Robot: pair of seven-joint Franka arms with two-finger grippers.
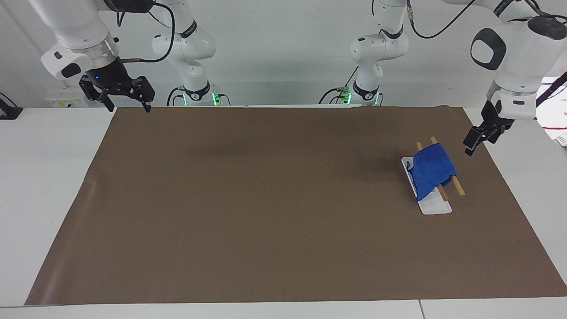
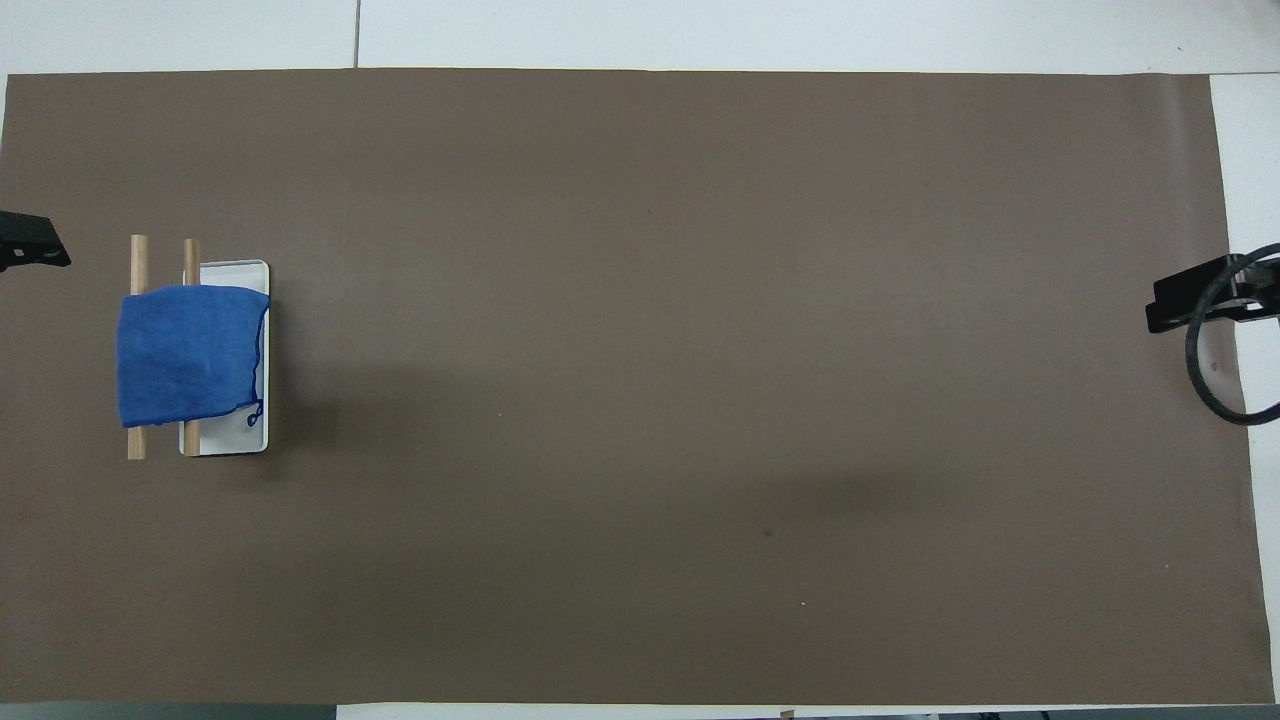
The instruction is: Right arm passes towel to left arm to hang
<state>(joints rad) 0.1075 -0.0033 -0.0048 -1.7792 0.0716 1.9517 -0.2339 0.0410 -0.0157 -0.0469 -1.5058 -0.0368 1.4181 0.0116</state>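
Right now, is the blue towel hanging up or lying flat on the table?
Hanging: the towel drapes over the rack's two wooden bars.

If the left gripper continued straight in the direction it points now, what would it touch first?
Probably the brown mat. The left gripper points down beside the rack, apart from the towel on it. Depth is unclear, so this is a guess.
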